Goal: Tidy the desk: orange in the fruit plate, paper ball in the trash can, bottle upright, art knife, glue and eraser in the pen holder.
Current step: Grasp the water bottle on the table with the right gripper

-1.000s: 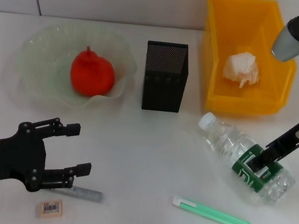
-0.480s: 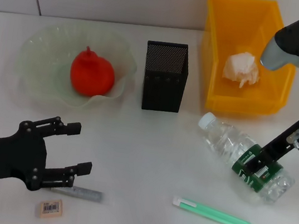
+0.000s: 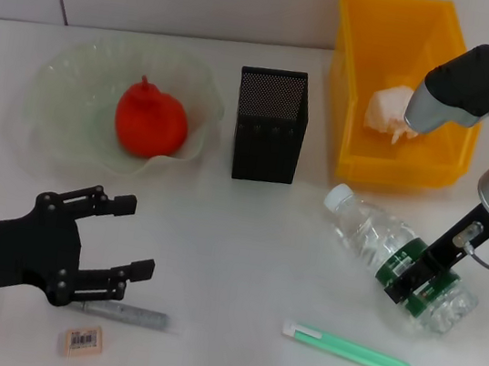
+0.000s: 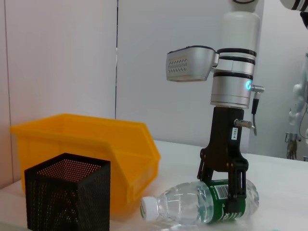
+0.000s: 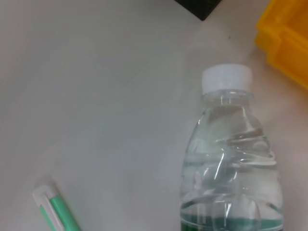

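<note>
Lowered, right claw [image 3: 414, 280] pinches the lying bottle [image 3: 382, 250] across its label.

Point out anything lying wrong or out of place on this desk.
The bottle lies on its side, with the right tool straddling its green label. A green knife, a grey glue stick and an eraser lie loose on the desk, outside the pen holder. Nothing looks spilled or broken.

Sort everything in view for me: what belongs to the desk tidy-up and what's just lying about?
Job:
red-orange orange in wavy pale-green glass fruit plate
white crumpled paper ball in yellow plastic trash can
clear plastic bottle, lying down, right gripper astride it
black mesh pen holder
green art knife
grey glue stick
tan eraser
left gripper, open

Lying about:
nothing visible
</note>
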You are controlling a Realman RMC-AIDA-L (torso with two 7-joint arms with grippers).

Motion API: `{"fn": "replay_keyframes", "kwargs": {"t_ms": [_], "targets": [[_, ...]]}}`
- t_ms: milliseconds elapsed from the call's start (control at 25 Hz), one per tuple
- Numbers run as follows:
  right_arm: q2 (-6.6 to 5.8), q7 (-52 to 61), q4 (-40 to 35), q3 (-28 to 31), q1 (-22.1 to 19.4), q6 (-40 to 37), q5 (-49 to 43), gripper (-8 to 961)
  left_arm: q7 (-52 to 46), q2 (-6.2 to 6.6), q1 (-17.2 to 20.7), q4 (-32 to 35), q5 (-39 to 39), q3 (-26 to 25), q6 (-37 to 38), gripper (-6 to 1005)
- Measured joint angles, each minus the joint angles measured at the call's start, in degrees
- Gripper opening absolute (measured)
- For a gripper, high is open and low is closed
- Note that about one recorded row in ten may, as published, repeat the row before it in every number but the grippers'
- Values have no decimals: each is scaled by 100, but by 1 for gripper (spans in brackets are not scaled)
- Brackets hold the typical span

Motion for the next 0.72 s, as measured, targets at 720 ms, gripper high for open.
{"fn": "replay_keyframes", "kwargs": {"t_ms": [720], "targets": [[7,28,321,-84,89,162,-2,832,0,-1,-30,-4,0,-2,-40,813]]}}
